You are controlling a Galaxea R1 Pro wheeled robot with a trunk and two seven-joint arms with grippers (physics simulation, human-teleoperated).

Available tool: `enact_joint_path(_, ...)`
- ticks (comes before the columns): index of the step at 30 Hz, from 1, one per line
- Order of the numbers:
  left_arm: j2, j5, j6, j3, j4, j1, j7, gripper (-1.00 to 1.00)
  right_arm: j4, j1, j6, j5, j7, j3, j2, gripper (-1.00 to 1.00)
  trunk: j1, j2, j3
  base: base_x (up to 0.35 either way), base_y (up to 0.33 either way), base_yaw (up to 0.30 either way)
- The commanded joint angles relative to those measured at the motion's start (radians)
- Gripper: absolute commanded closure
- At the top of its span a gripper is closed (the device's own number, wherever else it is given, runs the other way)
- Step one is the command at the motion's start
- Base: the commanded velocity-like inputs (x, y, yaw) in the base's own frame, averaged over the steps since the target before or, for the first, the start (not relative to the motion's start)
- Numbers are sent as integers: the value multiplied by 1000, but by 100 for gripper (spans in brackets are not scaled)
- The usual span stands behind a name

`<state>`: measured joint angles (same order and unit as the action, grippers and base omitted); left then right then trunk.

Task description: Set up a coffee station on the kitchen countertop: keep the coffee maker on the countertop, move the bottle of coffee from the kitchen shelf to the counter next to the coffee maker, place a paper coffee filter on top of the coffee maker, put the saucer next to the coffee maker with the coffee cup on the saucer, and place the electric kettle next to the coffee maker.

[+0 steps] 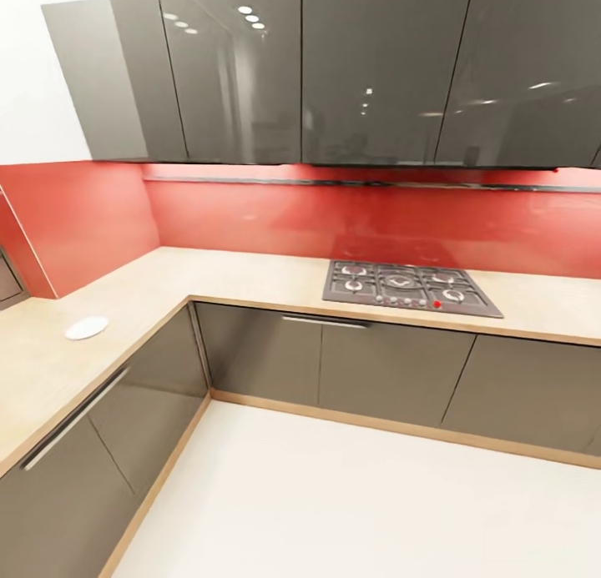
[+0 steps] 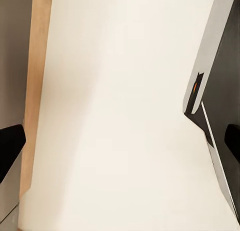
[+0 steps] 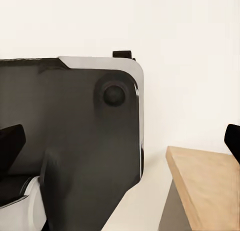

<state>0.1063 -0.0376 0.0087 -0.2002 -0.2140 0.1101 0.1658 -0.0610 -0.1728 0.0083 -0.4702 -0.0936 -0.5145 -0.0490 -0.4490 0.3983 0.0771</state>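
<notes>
The saucer (image 1: 86,328), a small flat white round plate, lies on the left run of the L-shaped kitchen countertop (image 1: 250,276), about midway between its front edge and the wall side. The coffee maker, bottle of coffee, coffee cup, electric kettle and kitchen shelf are out of view. In the left wrist view my left gripper (image 2: 120,146) is open, its black fingertips (image 2: 10,151) wide apart over pale floor. My right gripper (image 3: 120,143) is also open, with nothing between its fingertips (image 3: 11,141), and it hangs over my own dark base (image 3: 85,136).
A steel gas hob (image 1: 409,288) is set into the back run of the countertop. Glossy grey cabinets (image 1: 392,369) stand below and dark wall cabinets (image 1: 334,69) hang above a red backsplash (image 1: 351,219). Pale floor (image 1: 359,511) lies in front. A wooden edge (image 3: 205,186) shows by the right gripper.
</notes>
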Motion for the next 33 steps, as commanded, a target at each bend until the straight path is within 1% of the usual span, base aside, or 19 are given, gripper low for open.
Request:
enact_joint_path(1,0,-4,1,-3,-2,0,1,-100,-1,-1,1,-8,-5,-9,0,-100,-1,2,2,301,-196,0)
enact_joint_path(24,0,-4,0,-3,-2,0,1,-100,-1,-1,1,-8,-5,-9,0,-100,-1,2,2,301,-181,0)
enact_joint_path(28,0,-5,-12,-4,-1,1,1,-100,-1,-1,1,-8,-5,-9,0,-100,-1,2,2,270,-215,5)
enact_joint_path(33,0,-5,-17,-4,-1,0,1,-100,0,-1,1,-8,-5,-9,0,-100,-1,2,2,171,-263,162)
